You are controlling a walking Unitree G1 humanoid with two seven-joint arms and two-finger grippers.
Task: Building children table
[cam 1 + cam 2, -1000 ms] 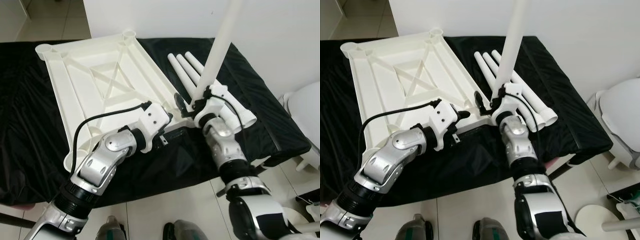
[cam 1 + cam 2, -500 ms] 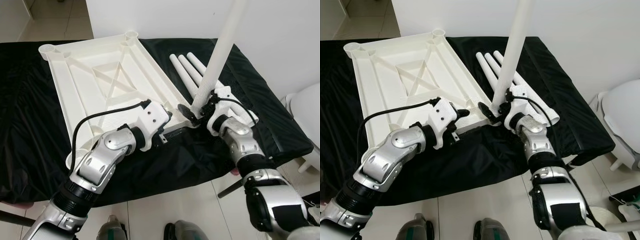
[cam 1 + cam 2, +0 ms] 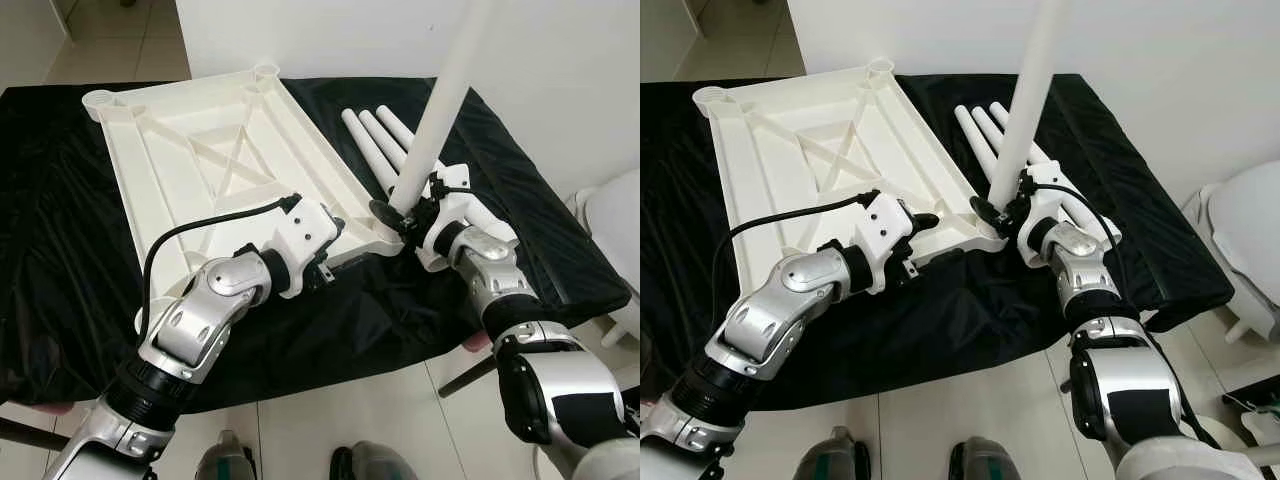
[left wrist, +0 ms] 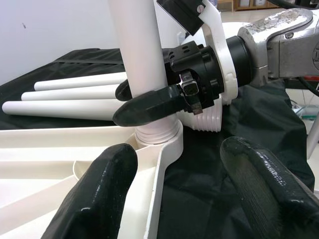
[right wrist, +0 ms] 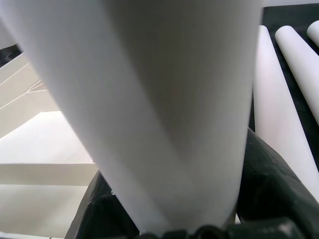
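Left wrist view, right tool (image 4: 149, 107) clamped on upright table leg (image 4: 137, 55), left tool (image 4: 182, 184) spread wide.

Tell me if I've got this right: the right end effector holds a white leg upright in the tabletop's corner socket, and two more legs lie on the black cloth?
Nearly. Three legs lie on the cloth, not two, as the left eye view shows. The right end effector does hold a leg upright in the tabletop's corner socket.

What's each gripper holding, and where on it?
Right gripper clamps the upright table leg near its base. Left gripper is open, holding nothing.
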